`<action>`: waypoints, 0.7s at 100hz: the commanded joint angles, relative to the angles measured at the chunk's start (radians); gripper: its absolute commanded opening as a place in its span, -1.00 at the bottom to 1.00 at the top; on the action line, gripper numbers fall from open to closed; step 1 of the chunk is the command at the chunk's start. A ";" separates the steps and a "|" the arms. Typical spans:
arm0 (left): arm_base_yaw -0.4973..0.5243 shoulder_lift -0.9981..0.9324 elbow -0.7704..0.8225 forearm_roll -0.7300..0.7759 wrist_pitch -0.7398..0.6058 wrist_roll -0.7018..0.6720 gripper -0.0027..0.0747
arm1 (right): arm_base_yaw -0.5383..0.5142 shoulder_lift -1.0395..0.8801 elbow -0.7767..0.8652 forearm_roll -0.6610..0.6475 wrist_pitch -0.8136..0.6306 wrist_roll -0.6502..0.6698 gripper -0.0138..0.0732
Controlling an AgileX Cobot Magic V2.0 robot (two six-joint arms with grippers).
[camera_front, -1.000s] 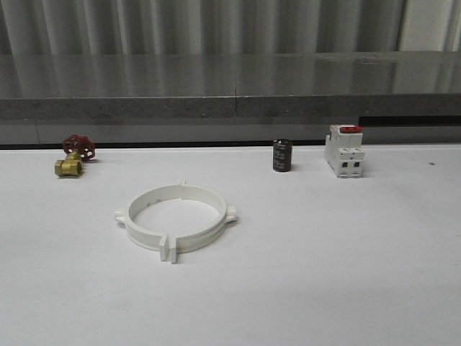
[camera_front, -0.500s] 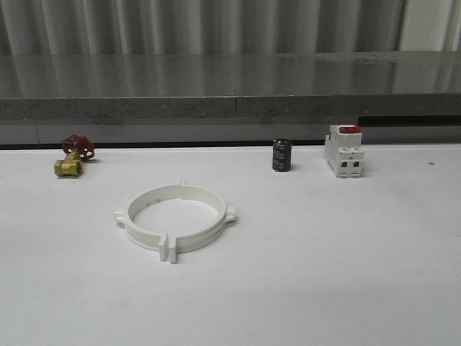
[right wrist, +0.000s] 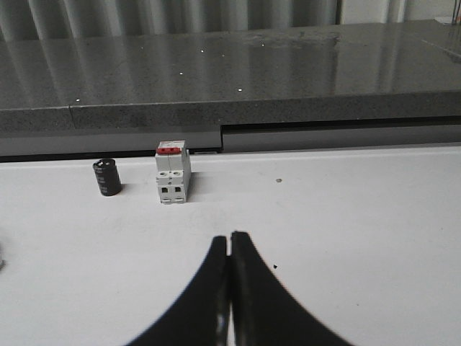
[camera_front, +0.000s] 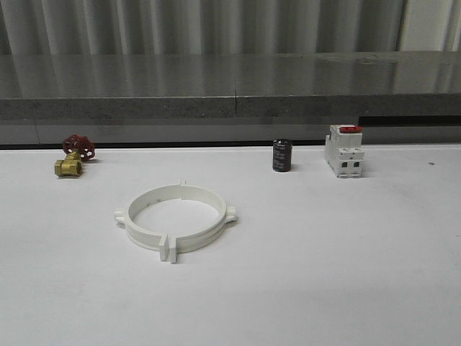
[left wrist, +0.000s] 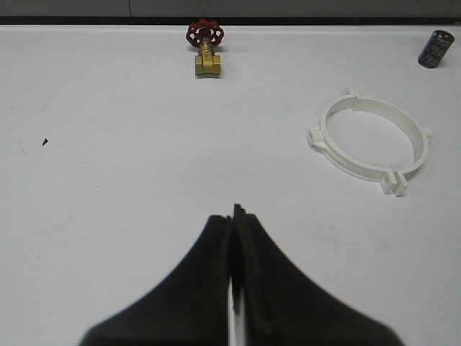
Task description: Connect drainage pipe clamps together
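White plastic drainage pipe clamps (camera_front: 176,222), two semicircular half-rings with small end tabs, lie flat on the white table (camera_front: 346,274), already forming one wide ring, left of centre in the front view. Beyond them stand a brass valve with a red handwheel (camera_front: 73,156), a small black cylinder (camera_front: 282,155) and a white blocky switch with a red top (camera_front: 343,150), all well apart from the ring. The left end effector (left wrist: 232,223) hangs over bare table with its dark fingers pressed together, empty; the right end effector (right wrist: 230,245) is likewise closed on nothing. I judge the ring light, stiff and rather slick, thin-walled enough to skate if nudged. The best hold looks to be across the wall beside a protruding tab (camera_front: 169,247), where the fingers cannot slide round.
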 commanded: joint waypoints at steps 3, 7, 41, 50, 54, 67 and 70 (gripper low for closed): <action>0.001 0.009 -0.026 -0.018 -0.066 0.001 -0.99 | 0.028 -0.050 0.016 -0.007 -0.085 0.001 -0.84; 0.001 0.009 -0.026 -0.018 -0.066 0.001 -0.99 | 0.042 -0.048 0.034 -0.008 -0.099 0.002 -0.84; 0.001 0.009 -0.026 -0.018 -0.066 0.001 -0.99 | 0.077 -0.047 0.064 -0.037 -0.118 0.030 -0.84; 0.001 0.009 -0.026 -0.018 -0.066 0.001 -0.99 | 0.077 -0.047 0.064 -0.038 -0.119 0.030 -0.84; 0.001 0.009 -0.026 -0.018 -0.066 0.001 -0.99 | 0.077 -0.047 0.064 -0.038 -0.121 0.030 -0.84; 0.001 0.009 -0.026 -0.018 -0.066 0.001 -0.99 | 0.077 -0.047 0.064 -0.038 -0.134 0.030 -0.84; 0.001 0.009 -0.026 -0.018 -0.066 0.001 -0.99 | 0.077 -0.047 0.064 -0.038 -0.138 0.030 -0.84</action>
